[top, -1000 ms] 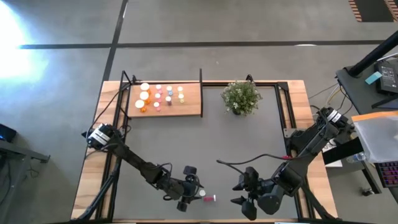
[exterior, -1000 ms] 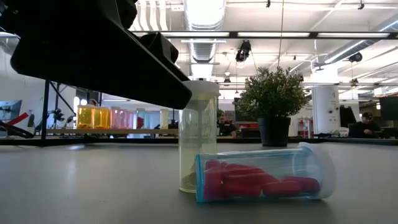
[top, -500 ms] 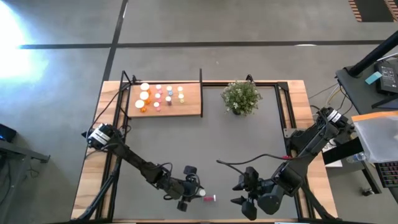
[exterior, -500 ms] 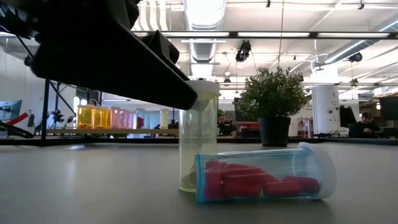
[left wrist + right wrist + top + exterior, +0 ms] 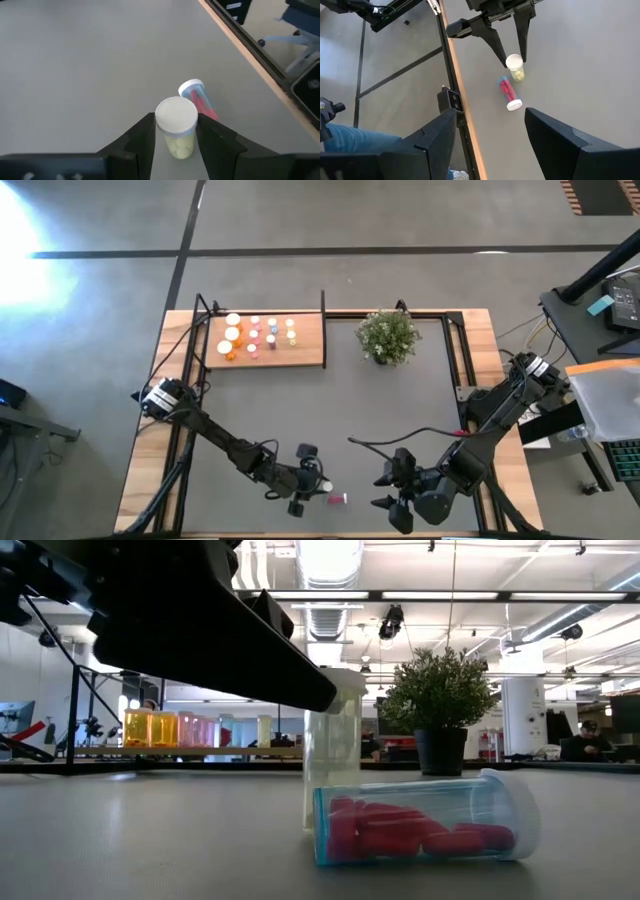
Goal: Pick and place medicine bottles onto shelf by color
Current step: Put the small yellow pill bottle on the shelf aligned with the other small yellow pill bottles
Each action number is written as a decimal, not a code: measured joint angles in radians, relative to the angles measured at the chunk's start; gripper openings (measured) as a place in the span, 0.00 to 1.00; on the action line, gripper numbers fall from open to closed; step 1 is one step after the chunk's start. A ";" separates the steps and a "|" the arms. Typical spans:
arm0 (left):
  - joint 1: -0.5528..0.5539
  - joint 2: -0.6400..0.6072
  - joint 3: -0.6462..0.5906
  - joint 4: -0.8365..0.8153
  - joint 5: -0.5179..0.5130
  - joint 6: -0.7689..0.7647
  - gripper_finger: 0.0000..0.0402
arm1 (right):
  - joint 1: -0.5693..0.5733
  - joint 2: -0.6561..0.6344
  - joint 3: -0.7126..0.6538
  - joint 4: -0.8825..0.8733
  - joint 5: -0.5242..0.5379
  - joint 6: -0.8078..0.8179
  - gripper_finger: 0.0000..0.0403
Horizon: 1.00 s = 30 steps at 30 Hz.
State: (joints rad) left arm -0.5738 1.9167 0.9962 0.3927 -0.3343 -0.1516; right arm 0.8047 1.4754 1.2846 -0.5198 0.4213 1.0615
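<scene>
The left pincer (image 5: 175,131) sits near the front edge of the desk (image 5: 400,410), a little left of the middle, and its two dark fingers (image 5: 142,137) are drawn in against the sides of a pale yellow bottle (image 5: 176,125), gripping it just below the white cap. That bottle stands upright, cap up, its long axis vertical; the low view shows it leaning very slightly, with its base at or just off the desk surface, which I cannot tell apart.

Just beside it, toward the front right, a red bottle (image 5: 420,825) lies on its side on the desk. Its long axis runs roughly along the front edge, with the white cap pointing toward the right side of the desk and red pills filling the lower half.

The right pincer (image 5: 485,135) waits near the front edge, right of the middle, fingers spread wide and holding nothing.

The shelf (image 5: 270,340) lies at the back left corner of the desk, carrying rows of small orange, pink, yellow and pale bottles (image 5: 255,335), all upright. A potted plant (image 5: 387,335) stands just right of it at the back edge
</scene>
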 joint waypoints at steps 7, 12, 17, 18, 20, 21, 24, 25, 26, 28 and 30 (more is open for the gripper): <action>0.020 -0.017 0.000 -0.011 -0.020 0.000 0.30 | 0.000 0.000 0.000 0.000 -0.001 -0.002 0.56; 0.057 -0.072 0.000 -0.024 -0.029 0.000 0.30 | 0.000 -0.010 0.000 -0.002 -0.006 -0.038 0.56; 0.122 -0.147 -0.001 -0.111 -0.098 0.000 0.30 | 0.000 -0.040 0.000 -0.009 -0.009 -0.105 0.56; 0.137 -0.164 -0.002 -0.138 -0.116 0.000 0.30 | 0.000 -0.047 0.000 -0.014 -0.010 -0.122 0.56; 0.168 -0.199 -0.003 -0.183 -0.156 -0.006 0.30 | 0.000 -0.062 0.000 -0.036 -0.010 -0.154 0.56; 0.184 -0.215 -0.003 -0.207 -0.176 -0.021 0.30 | 0.000 -0.071 0.000 -0.049 -0.010 -0.166 0.56; 0.236 -0.268 -0.008 -0.306 -0.227 -0.078 0.30 | 0.000 -0.102 0.000 -0.110 -0.010 -0.196 0.56; 0.255 -0.283 -0.010 -0.337 -0.245 -0.101 0.30 | 0.000 -0.112 0.000 -0.132 -0.010 -0.204 0.56; 0.275 -0.300 -0.015 -0.362 -0.255 -0.130 0.30 | 0.000 -0.124 0.000 -0.158 -0.010 -0.211 0.56; 0.316 -0.340 -0.037 -0.420 -0.269 -0.201 0.30 | 0.000 -0.148 0.000 -0.211 -0.009 -0.224 0.56; 0.355 -0.375 -0.059 -0.428 -0.276 -0.275 0.30 | 0.000 -0.176 0.000 -0.257 -0.004 -0.242 0.56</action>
State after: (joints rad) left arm -0.2189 1.5413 0.9372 -0.0354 -0.6106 -0.4266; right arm 0.8047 1.2997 1.2846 -0.7769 0.4174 0.8194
